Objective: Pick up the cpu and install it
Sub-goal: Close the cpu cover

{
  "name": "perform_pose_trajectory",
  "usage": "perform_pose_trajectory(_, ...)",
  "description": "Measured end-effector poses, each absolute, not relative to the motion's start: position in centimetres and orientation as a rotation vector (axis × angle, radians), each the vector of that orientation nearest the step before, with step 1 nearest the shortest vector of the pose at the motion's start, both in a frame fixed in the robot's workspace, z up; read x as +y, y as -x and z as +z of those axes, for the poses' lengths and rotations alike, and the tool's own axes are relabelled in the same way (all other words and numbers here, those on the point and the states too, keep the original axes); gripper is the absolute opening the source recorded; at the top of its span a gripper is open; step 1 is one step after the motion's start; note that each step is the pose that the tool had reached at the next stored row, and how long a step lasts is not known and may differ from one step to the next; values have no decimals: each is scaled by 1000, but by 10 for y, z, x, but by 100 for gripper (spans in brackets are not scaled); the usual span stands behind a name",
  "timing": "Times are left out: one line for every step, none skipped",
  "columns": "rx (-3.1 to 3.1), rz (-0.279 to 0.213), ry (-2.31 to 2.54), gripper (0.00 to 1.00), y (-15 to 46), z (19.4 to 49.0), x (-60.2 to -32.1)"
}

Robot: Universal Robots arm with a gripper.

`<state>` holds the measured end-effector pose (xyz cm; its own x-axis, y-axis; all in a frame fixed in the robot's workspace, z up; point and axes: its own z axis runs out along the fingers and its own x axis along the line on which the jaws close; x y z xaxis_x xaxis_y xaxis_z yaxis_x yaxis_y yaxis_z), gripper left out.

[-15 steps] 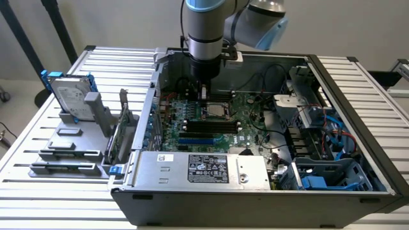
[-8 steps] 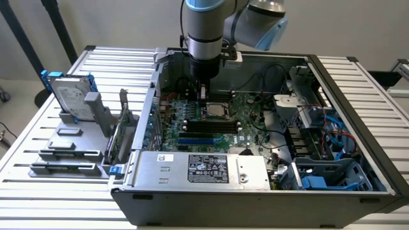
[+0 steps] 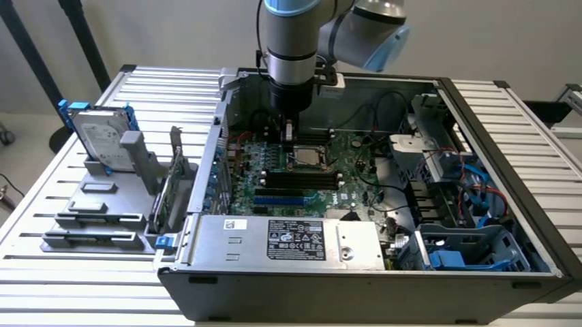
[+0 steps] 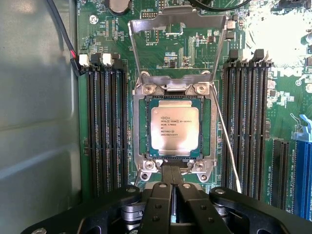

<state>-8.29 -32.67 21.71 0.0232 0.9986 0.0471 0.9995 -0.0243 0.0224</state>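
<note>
The cpu, a small square chip with a dull silver top and printed text, lies flat inside the motherboard socket. The socket's metal load plate stands flipped up behind it, and a thin wire lever sticks out beside it. My gripper is shut with its two black fingers pressed together and nothing between them. Its tips hover at the socket's edge, just off the chip. In the exterior view the gripper hangs straight down inside the open computer case, close over the cpu.
Black memory slots flank the socket on both sides. A grey power supply sits at the case front, with cables and drive bays toward the exterior view's right. A hard drive in a blue frame stands on a grey fixture outside the case.
</note>
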Motion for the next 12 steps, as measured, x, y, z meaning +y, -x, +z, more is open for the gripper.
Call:
perform_pose_trajectory(-2182,-77,2235,11,83,217,-327)
perform_pose_trajectory(-2182,-77,2235,11,83,217,-327)
perform_pose_trajectory(-2182,-77,2235,11,83,217,-327)
perform_pose_trajectory(-2182,-77,2235,11,83,217,-327)
perform_pose_trajectory(-2182,-77,2235,11,83,217,-327)
perform_pose_trajectory(-2182,-77,2235,11,83,217,-327)
perform_pose_trajectory(-2182,-77,2235,11,83,217,-327)
perform_pose_trajectory(-2182,-77,2235,11,83,217,-327)
perform_pose_trajectory(-2182,-77,2235,11,83,217,-327)
perform_pose_trajectory(-2182,-77,2235,11,83,217,-327)
perform_pose_trajectory(-2182,-76,2235,11,83,218,-327)
perform_pose_trajectory(-2182,-77,2235,11,83,222,-327)
